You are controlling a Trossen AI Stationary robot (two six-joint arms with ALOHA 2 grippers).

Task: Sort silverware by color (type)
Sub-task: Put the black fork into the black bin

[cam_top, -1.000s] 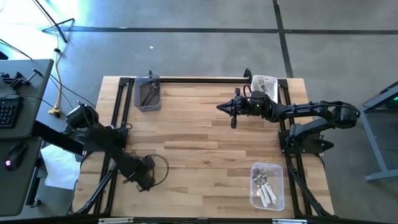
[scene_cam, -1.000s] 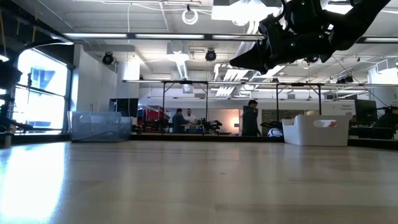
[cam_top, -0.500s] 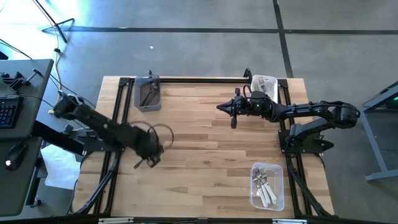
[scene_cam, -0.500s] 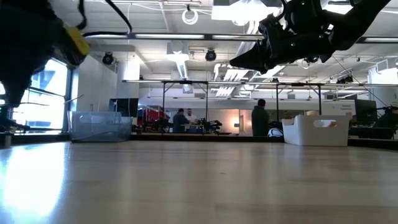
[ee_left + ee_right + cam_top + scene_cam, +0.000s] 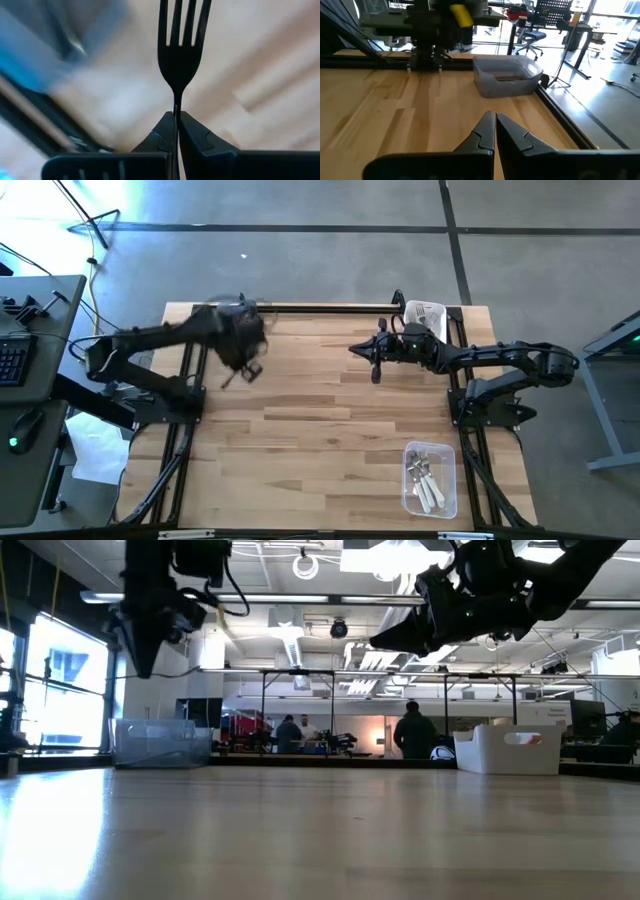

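Left gripper (image 5: 176, 131): fingers pinched shut on handle of black fork (image 5: 180, 47), tines pointing away from wrist; held above table (image 5: 330, 430), upper left of high view, beside grey bin (image 5: 238, 320). Right gripper (image 5: 495, 131): fingers closed, nothing held, upper centre. White-handled forks (image 5: 428, 480) in clear bin (image 5: 407, 502), lower right.
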